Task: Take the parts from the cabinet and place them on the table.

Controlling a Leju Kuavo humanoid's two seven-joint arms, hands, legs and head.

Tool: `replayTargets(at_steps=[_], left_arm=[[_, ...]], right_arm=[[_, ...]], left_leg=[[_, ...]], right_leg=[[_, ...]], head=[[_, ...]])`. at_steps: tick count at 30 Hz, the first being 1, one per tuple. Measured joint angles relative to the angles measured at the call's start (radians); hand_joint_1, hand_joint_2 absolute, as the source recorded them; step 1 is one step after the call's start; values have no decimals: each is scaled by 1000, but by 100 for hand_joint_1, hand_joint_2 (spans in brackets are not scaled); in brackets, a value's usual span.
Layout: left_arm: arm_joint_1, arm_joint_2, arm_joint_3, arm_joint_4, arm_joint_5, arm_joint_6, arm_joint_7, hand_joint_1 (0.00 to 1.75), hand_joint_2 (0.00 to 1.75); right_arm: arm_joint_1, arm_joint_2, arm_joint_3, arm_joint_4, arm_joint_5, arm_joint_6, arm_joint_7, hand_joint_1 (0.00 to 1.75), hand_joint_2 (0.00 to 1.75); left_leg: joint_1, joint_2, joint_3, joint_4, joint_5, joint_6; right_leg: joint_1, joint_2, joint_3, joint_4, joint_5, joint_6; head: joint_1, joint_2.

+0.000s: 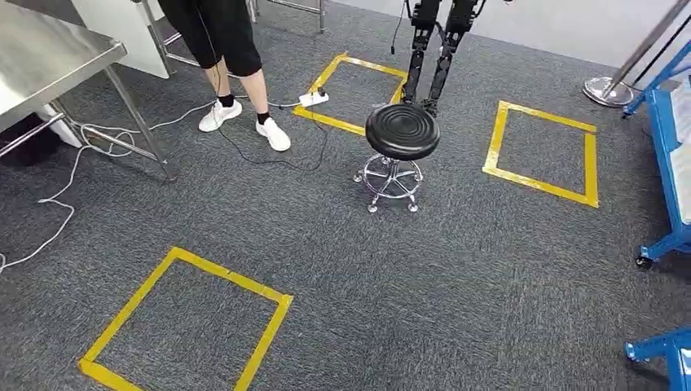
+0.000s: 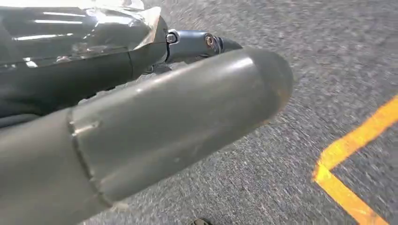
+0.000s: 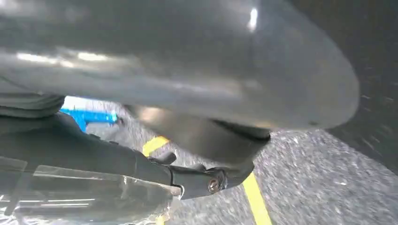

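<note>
Two hazards stand between you and the steel table (image 1: pixel 49 57), far left of the stool (image 1: pixel 402 130): loose white cables (image 1: pixel 65 208) trail over the floor left of the stool and could snag a foot, and a person (image 1: pixel 220 49) stands behind and left of it, in your likely path. The stool itself could be clipped on a turn.

A dark film-wrapped piece (image 2: pixel 70 51) is part of the left hand (image 2: pixel 141 131) itself, which holds nothing. A similar one (image 3: pixel 84 192) is part of the right hand (image 3: pixel 187 70), also empty. You cannot tell whether the fingers of either hand are clamped on it, so a slip is possible.

Grey carpet (image 1: pixel 456 301) carries yellow taped squares (image 1: pixel 183 326) around the stool. A blue frame (image 1: pixel 672 163), perhaps the cabinet, stands far right of it.
</note>
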State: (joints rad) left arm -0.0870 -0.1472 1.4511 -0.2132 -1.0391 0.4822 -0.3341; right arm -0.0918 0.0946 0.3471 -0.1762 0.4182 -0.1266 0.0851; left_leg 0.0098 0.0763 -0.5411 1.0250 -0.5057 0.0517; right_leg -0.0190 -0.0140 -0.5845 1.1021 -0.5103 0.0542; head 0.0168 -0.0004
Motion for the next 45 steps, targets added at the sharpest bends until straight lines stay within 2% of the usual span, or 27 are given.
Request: replayTargets(at_steps=[1, 2, 6, 7, 8, 11, 13, 15, 16, 17, 21, 23, 24, 27, 29, 30, 31, 32, 33, 36, 37, 38, 39, 40, 42, 43, 45], left_arm=[[0, -5, -3, 0, -2, -3, -10, 0, 0], [3, -10, -7, -2, -8, -12, -23, 0, 0], [3, -22, -17, -5, -11, -17, -34, 0, 0], [3, -21, -21, -8, -11, -17, -34, 0, 0], [5, -23, -23, -9, -11, -18, -34, 0, 0], [13, -23, -25, -11, -11, -18, -34, 0, 0], [16, -23, -26, -11, -11, -18, -34, 0, 0], [17, -23, -26, -13, -11, -19, -34, 0, 0], [18, -23, -26, -13, -11, -19, -34, 0, 0], [19, -24, -26, -13, -11, -19, -34, 0, 0], [17, -24, -27, -17, -11, -20, -34, 0, 0], [17, -24, -27, -17, -11, -20, -34, 0, 0], [20, -24, -27, -18, -11, -20, -34, 0, 0], [21, -24, -27, -18, -11, -21, -34, 0, 0], [20, -25, -27, -18, -17, -40, -50, 0, 0], [20, -25, -30, -18, -23, -68, -71, 0, 0], [20, -25, -35, -18, -31, -87, -89, 0, 0], [20, -25, -43, -18, -35, -111, -109, 0, 0], [21, -24, -50, -18, -44, -134, -127, 0, 0], [15, -13, -80, -18, -86, -220, -156, 0, 0], [13, -9, -95, -18, -102, -249, -164, 0, 0], [13, 3, -107, -18, -111, -272, -169, 0, 0], [13, 6, -118, -17, -122, -292, -173, 0, 0], [14, 12, -128, -16, -126, -304, -173, 0, 0], [16, 24, -142, -16, -140, -339, -161, 0, 0], [16, 29, -150, -16, -145, -347, -158, 0, 0], [15, 32, -159, -16, -149, -355, -157, 0, 0]], right_arm=[[2, -2, -1, 0, -6, -3, -1, 0, 0], [3, -6, -5, 0, -13, -5, -5, 0, 0], [23, -13, -18, 0, -20, -12, -13, 0, 0], [30, -13, -19, 0, -20, -13, -13, 0, 0], [31, -13, -19, 0, -20, -15, -13, 0, 0], [29, -12, -20, 0, -20, -15, -13, 0, 0], [34, -13, -22, 0, -20, -14, -13, 0, 0], [35, -12, -23, 0, -20, -15, -13, 0, 0], [34, -12, -23, 0, -20, -15, -13, 0, 0], [31, -13, -23, 0, -20, -14, -13, 0, 0], [35, -13, -24, 0, -20, -15, -13, 0, 0], [36, -13, -24, 0, -20, -15, -13, 0, 0], [32, -13, -24, 0, -20, -15, -13, 0, 0], [30, -13, -25, 0, -21, -15, -13, 0, 0], [33, -14, -27, 0, -34, -15, -13, 0, 0], [35, -19, -33, 0, -52, -14, -11, 0, 0], [35, -23, -43, 0, -65, -15, -8, 0, 0], [34, -28, -56, 0, -80, -14, -6, 0, 0], [33, -31, -68, 0, -97, -15, -2, 0, 0], [42, -37, -110, 1, -152, -29, 4, 0, 0], [44, -37, -129, 0, -172, -42, 2, 0, 0], [48, -33, -145, 1, -186, -50, -2, 0, 0], [49, -30, -162, 1, -196, -56, -7, 0, 0], [49, -25, -177, 1, -205, -59, -13, 0, 0], [52, -19, -202, 1, -224, -68, -18, 0, 0], [54, -16, -212, 1, -227, -71, -19, 0, 0], [58, -16, -228, 1, -233, -75, -24, 0, 0]], left_leg=[[-1, 10, 4, 0, 0, -1], [-9, 20, 7, 2, -3, -6], [-6, 56, 17, -1, -5, -26], [3, 14, 11, 17, -19, -35], [7, -36, -7, 59, -53, -40], [11, -75, -101, 265, -155, -53], [20, -76, -103, 266, -122, -64], [35, -87, -38, 128, -35, -74], [45, -120, -7, 58, -5, -80], [47, -174, 4, 25, -17, -84], [25, -129, 0, 21, -13, -38], [28, -103, 2, 9, -3, -18], [26, -84, 0, 9, -2, -14], [20, -36, -4, 10, -2, -12], [19, -12, -3, 10, -3, -13], [19, 1, -1, 10, -3, -14], [19, 10, 1, 10, -5, -17], [12, 19, 4, 10, -8, -22], [9, 29, 10, 10, -14, -32], [12, 59, 26, 1, -19, -50], [20, 48, 26, 11, -25, -57], [22, -8, 18, 36, -48, -62], [22, -42, -6, 90, -88, -61], [23, -60, -41, 166, -131, -62], [22, -76, -103, 289, -172, -66], [23, -76, -108, 288, -154, -67], [28, -81, -71, 186, -71, -69]], right_leg=[[8, -51, 52, -78, 9, -10], [23, -64, 48, -92, 10, -17], [20, -19, 43, -103, 23, -36], [-8, -10, 59, -110, 33, -42], [-8, -2, 55, -111, 37, -52], [-6, 31, 45, -110, 43, -60], [-11, 58, 46, -109, 45, -57], [-17, 86, 45, -100, 46, -54], [-18, 98, 39, -91, 42, -44], [-8, 107, 25, -75, 37, -32], [-10, 156, -8, -84, 53, 11], [-10, 69, -27, -36, 29, 4], [-10, 44, -65, 34, -10, -4], [-9, 30, -147, 212, -72, -3], [-10, 22, -104, 145, -40, 11], [-10, 7, -48, 48, -7, 18], [-10, -26, 3, -39, 16, 19], [-3, -72, 17, -75, 23, 6], [13, -69, 17, -81, 28, 1], [15, -32, 12, -81, 30, -22], [-15, -18, 27, -90, 39, -35], [-12, -8, 26, -89, 41, -37], [-10, 1, 23, -89, 42, -41], [-8, 13, 22, -88, 46, -56], [-3, 42, 20, -88, 46, -56], [-2, 57, 22, -88, 46, -56], [-5, 85, 26, -85, 46, -55]], head=[[0, 0], [-3, 0], [-2, 0], [-5, 0], [-8, 0], [-11, 0], [-10, 0], [-11, 0], [-11, 0], [-14, 0], [-10, 0], [-6, 0], [-1, 0], [-1, 0], [0, 0], [0, 0], [0, 0], [-2, 0], [-3, 0], [-5, 0], [-6, 0], [-12, 0], [-14, 0], [-16, 0], [-16, 0], [-14, 0], [-16, 0]])
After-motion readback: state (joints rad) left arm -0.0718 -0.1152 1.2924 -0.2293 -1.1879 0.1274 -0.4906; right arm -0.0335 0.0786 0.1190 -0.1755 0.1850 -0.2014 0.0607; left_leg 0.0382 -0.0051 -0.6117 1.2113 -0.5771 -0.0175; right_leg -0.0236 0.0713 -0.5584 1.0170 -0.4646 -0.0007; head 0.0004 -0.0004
